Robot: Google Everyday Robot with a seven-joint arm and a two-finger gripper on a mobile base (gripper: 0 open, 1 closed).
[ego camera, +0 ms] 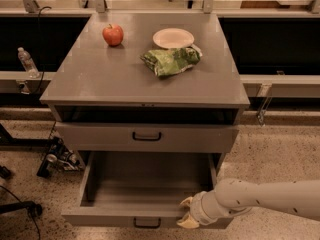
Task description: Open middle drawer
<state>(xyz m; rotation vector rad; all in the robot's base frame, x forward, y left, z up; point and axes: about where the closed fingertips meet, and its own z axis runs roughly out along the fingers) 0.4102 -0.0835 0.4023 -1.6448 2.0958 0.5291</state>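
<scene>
The middle drawer [145, 184] is a grey metal tray pulled out of the cabinet, and it looks empty. Its flat front [110, 219] has a small black loop handle [147, 223] at the centre. My gripper [186, 212], on a white arm coming in from the right, is at the right end of the drawer's front. Its yellowish fingertips [186, 201] are apart, one just inside the front wall and one outside it. It is to the right of the handle and not on it.
The drawer above [146, 136] is shut. On the cabinet top [100, 79] lie a red apple [113, 34], a white plate [173, 37] and a green chip bag [171, 60]. Cables and a wheeled base [57, 159] are on the floor at left.
</scene>
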